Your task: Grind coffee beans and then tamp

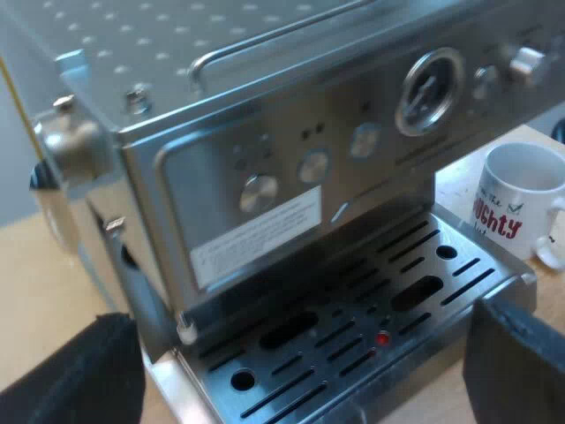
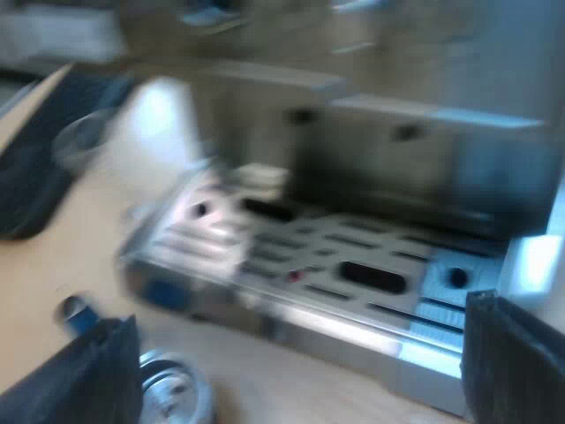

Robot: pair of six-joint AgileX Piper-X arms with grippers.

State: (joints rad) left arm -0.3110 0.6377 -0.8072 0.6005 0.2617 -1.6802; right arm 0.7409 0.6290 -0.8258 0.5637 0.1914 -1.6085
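Count: espresso machine (image 1: 265, 177), 1. White mug (image 1: 521, 199), 1. Round metal piece (image 2: 172, 393), 1. Small blue object (image 2: 75, 314), 1, identity unclear.

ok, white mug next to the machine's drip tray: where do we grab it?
Probably the mug by its rim, from above: it stands upright, mouth open, so one finger can go inside the wall. Its handle sits on the side away from the drip tray.

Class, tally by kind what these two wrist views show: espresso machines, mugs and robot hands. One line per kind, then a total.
Espresso machine: 1
Mug: 1
Robot hands: 2 (left hand, right hand), both open
Total: 4
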